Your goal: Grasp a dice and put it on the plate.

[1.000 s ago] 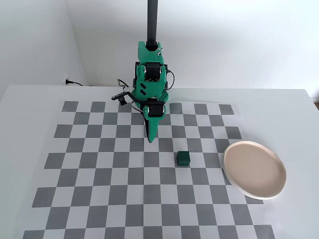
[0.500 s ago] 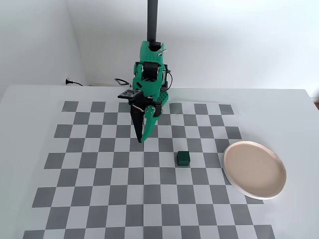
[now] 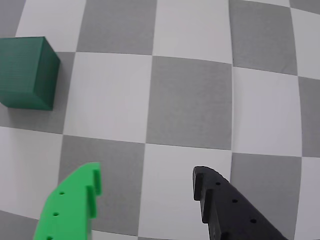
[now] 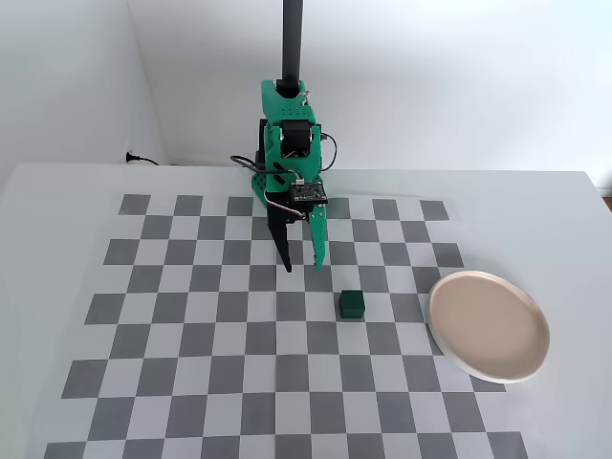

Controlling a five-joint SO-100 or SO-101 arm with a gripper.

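The fixed view looks from the front, high and far, down on the grey-and-white checkerboard worktop (image 4: 191,335). The wrist view looks closely down; both views share the small dark green cube (image 3: 27,72) (image 4: 353,305).

Arm reaching down, gripper (image 4: 304,269) partly open, empty

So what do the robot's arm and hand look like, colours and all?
The arm is bright green plastic with black motor blocks and thin dark cables at its base. The hand has two tapered fingers, one green, one black, each with small holes and stepped notches.
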